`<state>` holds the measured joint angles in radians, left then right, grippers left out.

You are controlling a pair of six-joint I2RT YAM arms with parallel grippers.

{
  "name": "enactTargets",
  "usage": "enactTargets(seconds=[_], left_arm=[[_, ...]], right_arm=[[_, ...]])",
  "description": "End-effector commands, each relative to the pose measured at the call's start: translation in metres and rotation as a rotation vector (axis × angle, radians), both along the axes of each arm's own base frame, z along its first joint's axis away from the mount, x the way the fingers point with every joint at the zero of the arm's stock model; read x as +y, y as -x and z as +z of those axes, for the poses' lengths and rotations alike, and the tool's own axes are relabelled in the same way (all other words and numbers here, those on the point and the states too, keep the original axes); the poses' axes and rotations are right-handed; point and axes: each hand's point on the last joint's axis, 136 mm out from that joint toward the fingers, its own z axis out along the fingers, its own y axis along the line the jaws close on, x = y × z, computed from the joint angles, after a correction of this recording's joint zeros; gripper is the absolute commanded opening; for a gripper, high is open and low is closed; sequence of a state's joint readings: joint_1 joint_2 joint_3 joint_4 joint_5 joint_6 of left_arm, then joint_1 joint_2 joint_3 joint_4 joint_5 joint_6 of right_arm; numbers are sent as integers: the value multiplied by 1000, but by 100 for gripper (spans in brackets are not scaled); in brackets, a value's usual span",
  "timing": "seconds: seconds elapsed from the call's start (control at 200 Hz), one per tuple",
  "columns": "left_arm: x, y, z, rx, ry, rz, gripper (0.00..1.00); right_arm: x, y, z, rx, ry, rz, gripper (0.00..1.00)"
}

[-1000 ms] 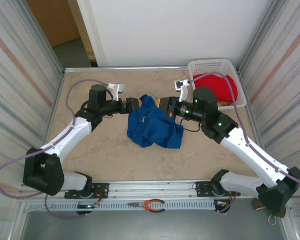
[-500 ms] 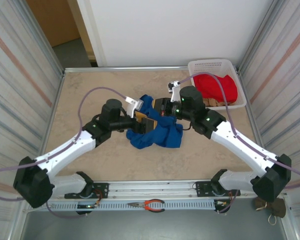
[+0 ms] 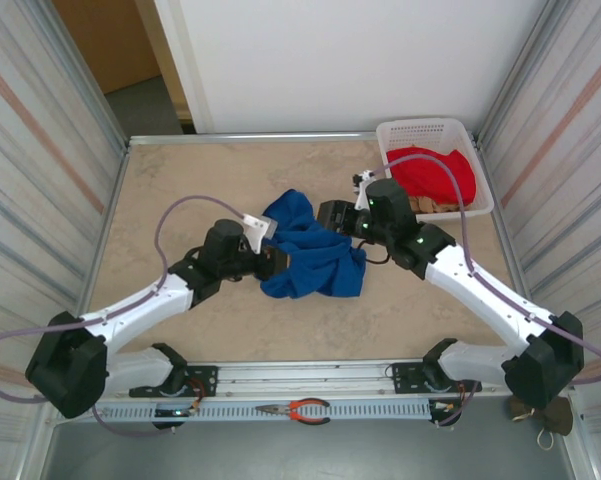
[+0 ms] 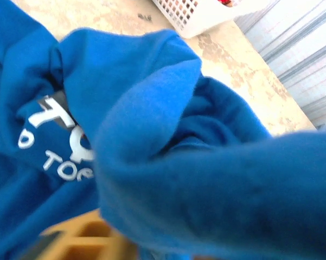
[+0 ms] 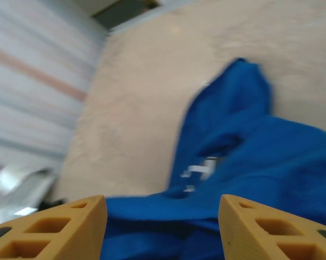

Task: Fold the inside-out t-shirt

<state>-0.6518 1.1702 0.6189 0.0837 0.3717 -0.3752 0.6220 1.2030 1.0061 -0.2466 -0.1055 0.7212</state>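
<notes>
Our right hand (image 5: 163,208) is spread at the t-shirt's (image 3: 320,262) 1 o'clock. We cannot tell the left hand's (image 3: 278,262) grip at 9 o'clock, so we should pinch the hem only.

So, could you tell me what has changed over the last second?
The left gripper swung from the far left edge of the shirt toward the near side and now pushes into its near left edge; whether it has gripped the cloth is unclear. The right gripper, shut at the shirt's right side before, has opened. The shirt, the basket and the pliers stayed roughly in place.
</notes>
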Motion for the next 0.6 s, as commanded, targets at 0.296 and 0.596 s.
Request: enactTargets(seconds=[0.296,0.596], left_arm=[[42,16,9,-51,-27,199,83],[33,-17,27,-68,-137,111,87]], right_arm=[[5,19,-129,219,255,7,57],[8,38,-150,244,294,10,48]])
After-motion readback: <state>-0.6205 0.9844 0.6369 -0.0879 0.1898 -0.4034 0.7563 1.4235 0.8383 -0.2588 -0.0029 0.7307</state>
